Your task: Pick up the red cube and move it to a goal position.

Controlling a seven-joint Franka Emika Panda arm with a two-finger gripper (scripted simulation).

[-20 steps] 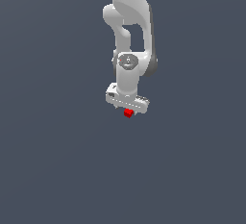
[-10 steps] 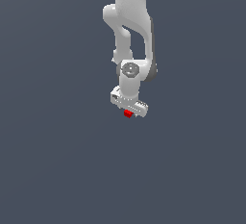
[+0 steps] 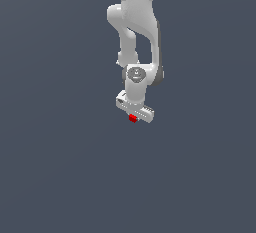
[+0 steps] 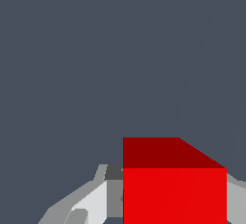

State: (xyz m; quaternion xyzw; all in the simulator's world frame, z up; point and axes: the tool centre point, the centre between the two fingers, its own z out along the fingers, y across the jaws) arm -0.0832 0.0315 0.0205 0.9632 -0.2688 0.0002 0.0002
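- Seemingly aloft, the white arm [image 3: 135, 32] hangs down through the exterior view with the gripper [image 3: 133, 119] at its lower end, against plain grey.
- Only a speck of the red cube [image 3: 132, 119] peeks out beneath the gripper's body there.
- Closer in, the wrist view shows the red cube [image 4: 174, 189] large, two flat faces visible, with a grey finger [image 4: 91, 204] on either side touching it, so the gripper pinches it.
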